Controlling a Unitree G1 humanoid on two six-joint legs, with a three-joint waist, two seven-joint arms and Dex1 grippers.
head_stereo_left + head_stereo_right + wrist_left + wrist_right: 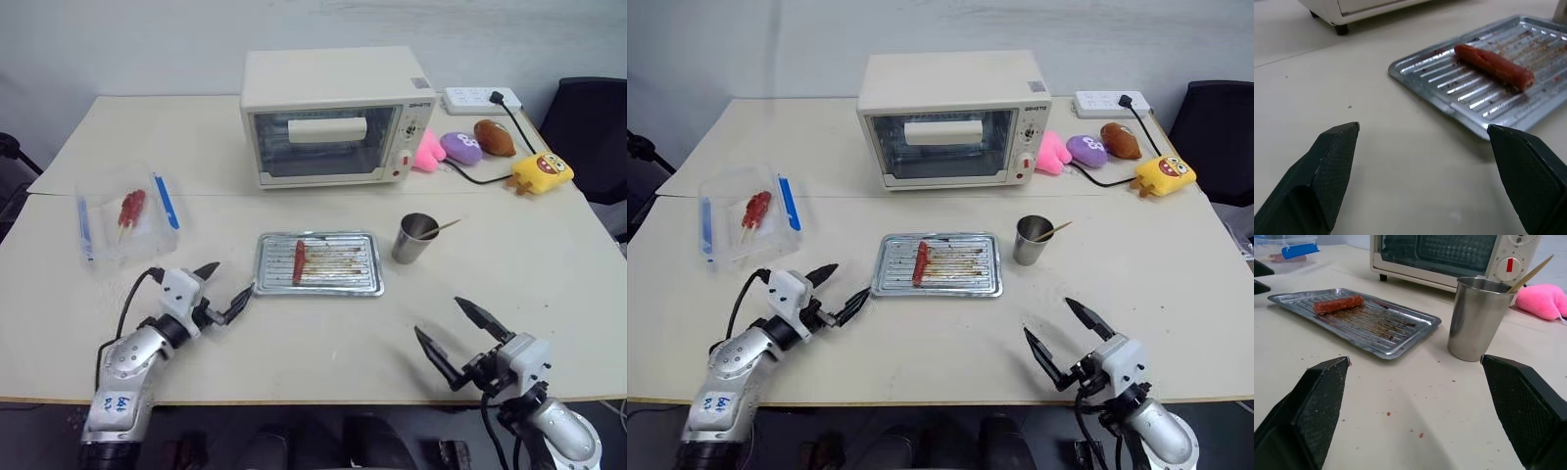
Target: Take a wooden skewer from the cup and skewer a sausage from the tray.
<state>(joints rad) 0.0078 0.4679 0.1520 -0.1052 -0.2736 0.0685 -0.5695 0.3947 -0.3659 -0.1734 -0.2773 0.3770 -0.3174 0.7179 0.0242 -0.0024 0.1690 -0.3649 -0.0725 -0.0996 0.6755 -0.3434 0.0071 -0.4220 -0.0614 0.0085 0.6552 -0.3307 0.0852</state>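
Here, sausage (298, 261) — slim, dark red.

Office-like test room; pale tables (294, 362), toaster oven (336, 116), power strip (477, 99), office chair (594, 137).

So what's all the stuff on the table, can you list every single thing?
toaster oven: one, cream, back middle of the table.
tray: one, silver, stained, in front of the oven.
sausage: one, dark red, on the tray's left part.
cup: one, shiny steel, right of the tray.
wooden skewer: one, pale tan, leaning out of the cup.
plastic box: one, clear with blue strips, far left, red skewered pieces inside.
plush toys: four, pink, purple, brown, yellow, right of the oven.
power strip: one, white, back right.
left gripper: one, black, open, by the tray's left edge.
right gripper: one, black, open, front right.
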